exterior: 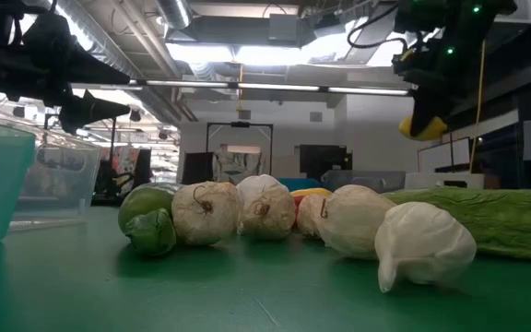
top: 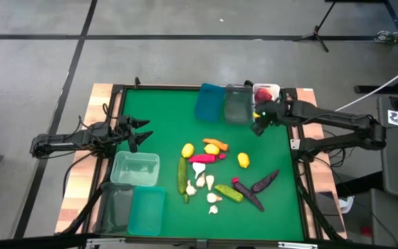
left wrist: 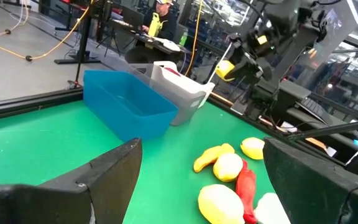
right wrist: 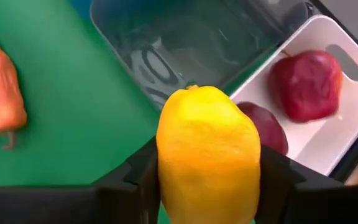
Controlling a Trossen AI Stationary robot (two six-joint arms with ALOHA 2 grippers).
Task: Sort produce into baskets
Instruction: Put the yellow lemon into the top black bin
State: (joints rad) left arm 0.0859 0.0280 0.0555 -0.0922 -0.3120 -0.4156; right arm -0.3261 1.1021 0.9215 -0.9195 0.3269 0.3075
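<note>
My right gripper (top: 258, 122) hangs at the far right, shut on a yellow lemon (right wrist: 207, 162), just in front of the grey-clear basket (top: 238, 104) and the white basket (top: 276, 87), which holds two red apples (right wrist: 306, 84). A blue basket (top: 209, 102) stands left of these. Loose produce lies mid-table: three lemons (top: 188, 149), a pink pepper (top: 206, 158), cucumbers (top: 182, 175), garlic (top: 200, 181) and eggplants (top: 265, 181). My left gripper (top: 140, 131) waits open at the left edge, holding nothing. My right gripper pinches the lemon by its two long sides (right wrist: 166, 168) between its two fingers (right wrist: 278, 180). The fingers slant down from the table's right side. The lemon is lifted clear of the table (exterior: 424, 127), its pointed end (right wrist: 191, 88) facing away from the wrist.
A pale clear basket (top: 135, 168), a dark clear one (top: 116, 207) and a teal one (top: 147, 211) stand at the near left. An orange pepper (top: 215, 142) lies among the produce. Bare green mat lies between the far baskets and the produce.
</note>
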